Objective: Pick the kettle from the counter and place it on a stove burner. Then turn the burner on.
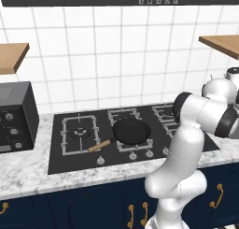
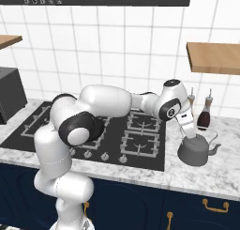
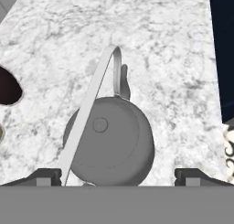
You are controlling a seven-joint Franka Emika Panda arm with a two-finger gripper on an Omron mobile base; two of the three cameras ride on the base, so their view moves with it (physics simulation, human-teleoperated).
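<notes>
The dull-grey kettle [image 2: 198,152] stands upright on the marbled counter [image 2: 206,176], just right of the black cooktop. My gripper [image 2: 191,138] hangs directly over it, pointing down. In the hand view the kettle [image 3: 112,147] sits between the two wide-apart fingertips [image 3: 43,175], its arched handle [image 3: 91,99] running up toward the spout. The gripper [image 3: 117,176] is open and holds nothing. A free stove burner [image 2: 140,142] lies left of the kettle, and another stove burner [image 1: 80,132] is at the cooktop's left.
A black frying pan [image 1: 131,131] with a wooden handle covers the middle burner. Knobs [image 2: 104,155] line the cooktop's front edge. Two bottles [image 2: 205,114] stand behind the kettle by the wall. A dark oven box [image 1: 16,116] sits far left. Wooden shelves [image 2: 213,57] hang above.
</notes>
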